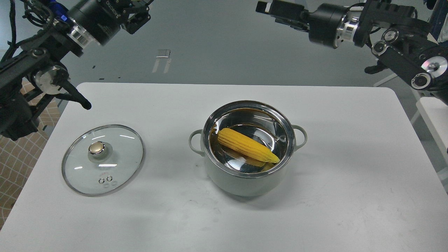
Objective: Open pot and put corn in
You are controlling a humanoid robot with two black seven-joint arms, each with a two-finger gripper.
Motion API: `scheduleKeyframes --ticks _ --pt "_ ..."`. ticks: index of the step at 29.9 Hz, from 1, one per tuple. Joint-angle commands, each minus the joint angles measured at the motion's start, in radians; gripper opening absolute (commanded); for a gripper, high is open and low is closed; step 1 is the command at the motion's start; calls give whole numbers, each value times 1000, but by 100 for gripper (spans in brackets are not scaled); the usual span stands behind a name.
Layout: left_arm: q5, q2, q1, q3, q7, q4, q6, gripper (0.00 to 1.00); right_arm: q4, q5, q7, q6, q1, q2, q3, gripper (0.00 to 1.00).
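The pale grey-green pot [245, 182] stands open in the middle of the white table, its steel rim and inside shining. The yellow corn [247, 145] lies slanted inside it, pointed end toward the front right, with nothing holding it. My right gripper [271, 7] is raised high above and behind the pot at the top of the view, empty; its fingers are dark and I cannot tell them apart. My left gripper [137, 15] is high at the top left, partly cut off by the frame edge, far from the pot.
The round glass lid [115, 147] with its gold knob [97, 148] lies flat on the table left of the pot. The white table [350, 175] ends at the right near a white object. My left arm's elbow hangs over the table's far left corner.
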Motion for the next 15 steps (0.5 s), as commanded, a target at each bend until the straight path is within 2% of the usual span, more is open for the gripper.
scheduleKeyframes --ticks 1,4,10,15 --pt "-3 -49 1 3 0 76 -31 98 -44 246 0 -26 -60 -5 47 100" --pt "-12 -112 3 2 0 159 -54 98 -62 381 0 -28 -133 3 126 100" --pt "-57 -225 36 0 12 308 -54 98 -80 425 0 -28 -290 58 335 100" --pt "-81 -274 89 -43 12 350 -54 98 -130 425 0 -26 -339 112 395 100"
